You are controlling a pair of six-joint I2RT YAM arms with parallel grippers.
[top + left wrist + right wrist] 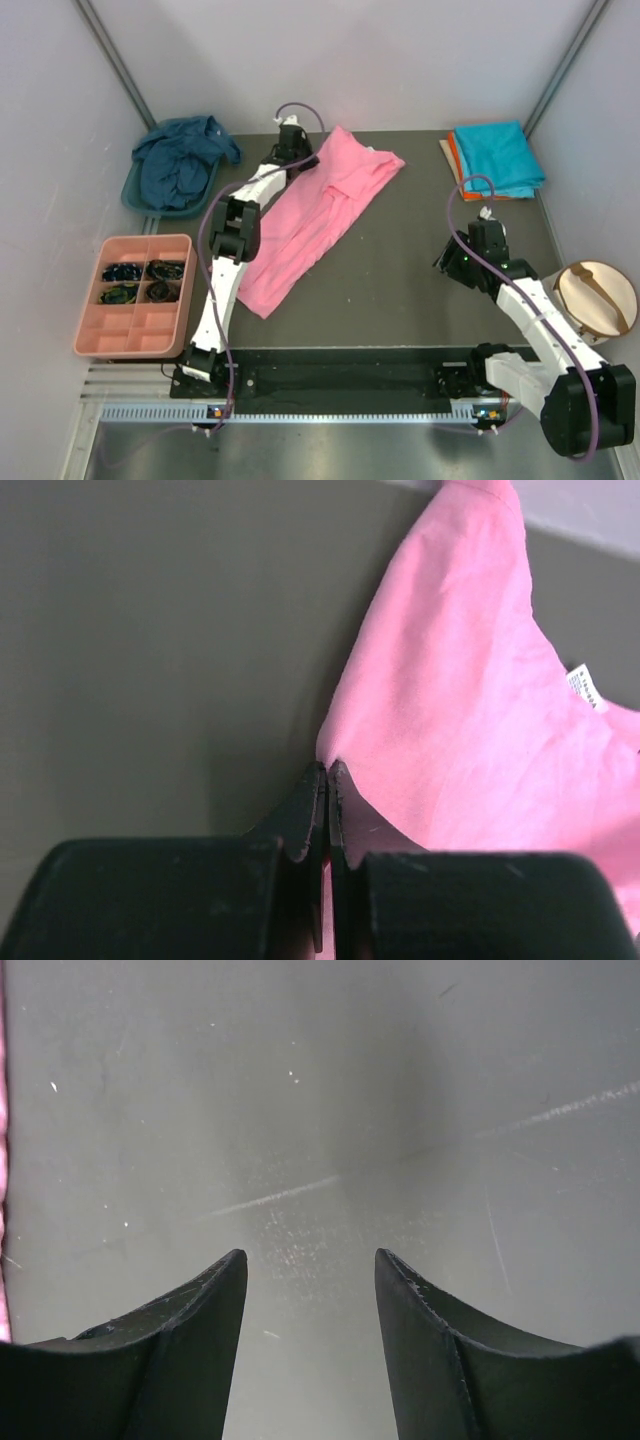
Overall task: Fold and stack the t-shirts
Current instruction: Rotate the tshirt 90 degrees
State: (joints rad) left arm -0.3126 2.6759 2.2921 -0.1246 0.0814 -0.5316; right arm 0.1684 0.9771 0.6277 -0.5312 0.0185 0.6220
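A bright pink t-shirt (320, 215) lies stretched diagonally across the dark table. My left gripper (302, 157) is at its upper left edge. In the left wrist view the left gripper (327, 768) is shut on a fold of the pink t-shirt (470, 730), and cloth shows between the fingers. My right gripper (446, 262) hovers over bare table right of the shirt. The right gripper (310, 1260) is open with nothing between its fingers. A navy t-shirt (183, 163) is crumpled in the basin. A folded turquoise t-shirt (498, 155) lies on a folded orange one (455, 158) at the back right.
The teal basin (137, 195) stands at the back left. A salmon compartment tray (140, 325) with small dark items sits at the left edge. A round wooden object (597, 298) lies at the far right. A strip of pink cloth (3, 1160) shows at the left border.
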